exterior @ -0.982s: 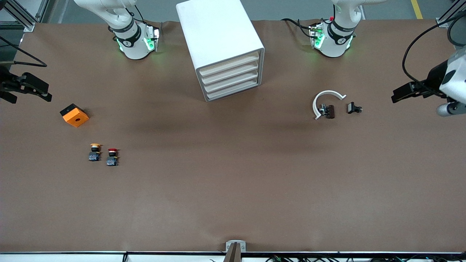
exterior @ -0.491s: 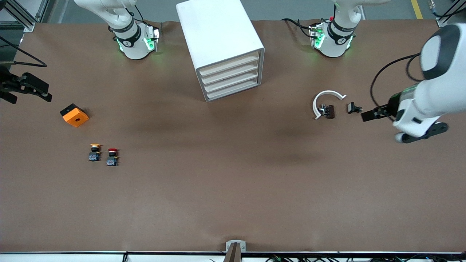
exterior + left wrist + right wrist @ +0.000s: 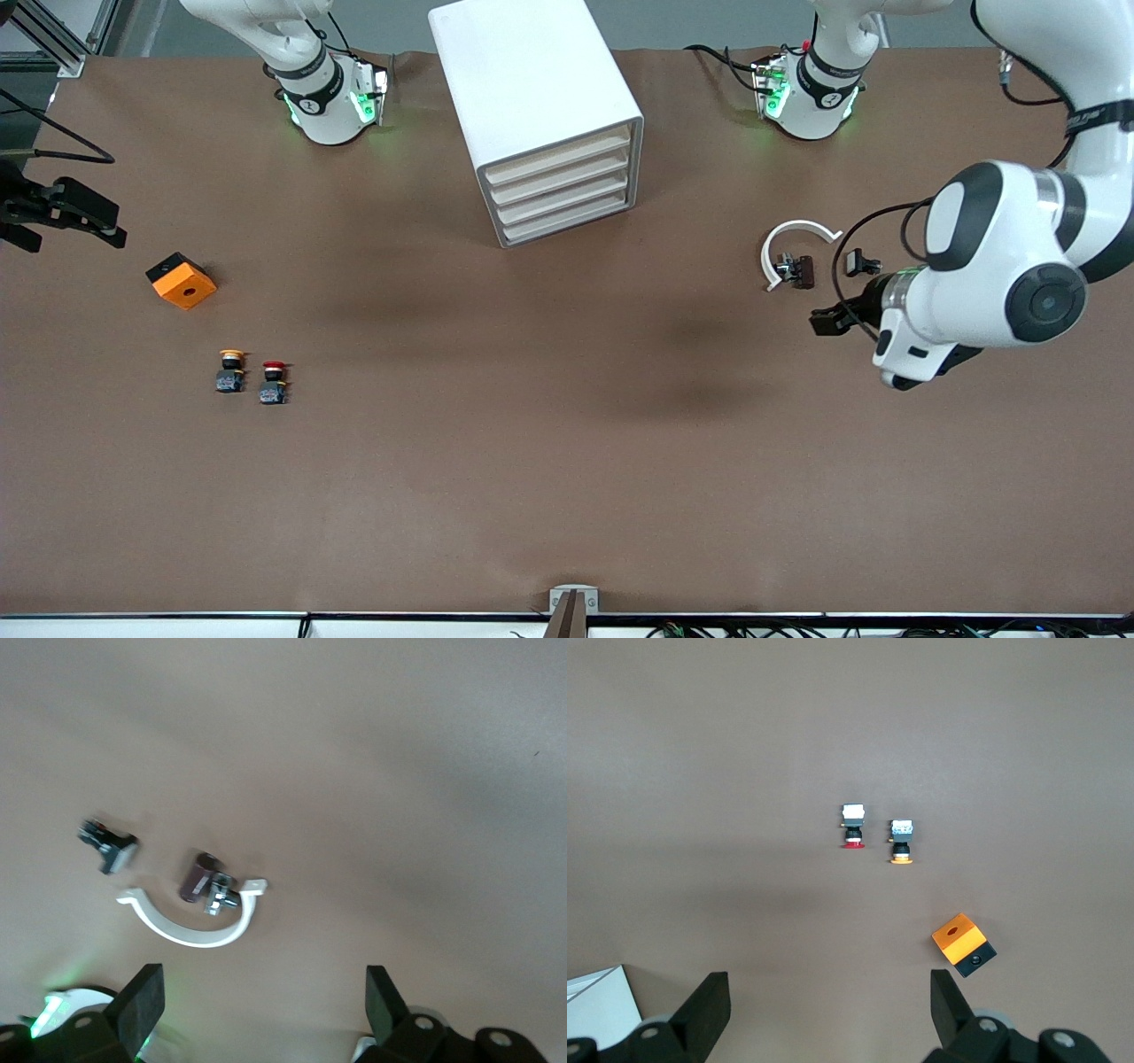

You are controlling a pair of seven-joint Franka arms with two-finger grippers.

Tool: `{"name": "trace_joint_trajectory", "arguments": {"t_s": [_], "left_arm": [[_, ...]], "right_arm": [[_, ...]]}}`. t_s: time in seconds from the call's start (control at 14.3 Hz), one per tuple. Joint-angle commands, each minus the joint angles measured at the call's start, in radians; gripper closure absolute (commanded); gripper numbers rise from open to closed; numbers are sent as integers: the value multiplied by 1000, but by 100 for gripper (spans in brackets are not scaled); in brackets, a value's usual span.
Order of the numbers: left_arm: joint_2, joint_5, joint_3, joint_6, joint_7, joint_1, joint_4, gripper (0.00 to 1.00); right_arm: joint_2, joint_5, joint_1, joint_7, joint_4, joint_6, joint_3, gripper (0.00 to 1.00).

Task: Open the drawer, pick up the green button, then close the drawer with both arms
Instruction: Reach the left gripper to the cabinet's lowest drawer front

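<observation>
The white cabinet [image 3: 540,106] stands between the two arm bases, with all four cream drawer fronts shut. The drawer [image 3: 567,221] is the lowest one. The button is hidden. My left gripper [image 3: 828,321] [image 3: 263,1010] hangs open and empty over the table beside a white curved clip [image 3: 793,239] [image 3: 190,926]. My right gripper [image 3: 71,221] [image 3: 828,1010] is open and empty too. It waits over the right arm's end of the table, near an orange block [image 3: 182,281] [image 3: 964,943].
A yellow-capped push button [image 3: 231,370] [image 3: 901,842] and a red-capped one [image 3: 273,381] [image 3: 852,826] stand side by side, nearer to the front camera than the orange block. A brown-and-metal part [image 3: 797,270] [image 3: 205,884] and a small black part [image 3: 861,263] [image 3: 108,842] lie by the clip.
The left arm has swung in from its end of the table, bringing its gripper close to the clip and small parts. The right arm has stayed still.
</observation>
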Motion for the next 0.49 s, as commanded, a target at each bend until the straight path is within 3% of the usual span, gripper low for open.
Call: {"name": "trace_joint_trajectory", "arguments": {"t_s": [0.0, 0.21, 0.42], "left_arm": [[57, -36, -1, 45, -90, -27, 19, 0], [116, -88, -3, 111, -263, -72, 19, 0], [195, -152, -1, 179, -607, -151, 32, 0]], "right_arm": [[16, 4, -3, -4, 30, -13, 3, 0], [14, 4, -1, -4, 30, -13, 3, 0], [14, 4, -1, -3, 30, -13, 3, 0]]}}
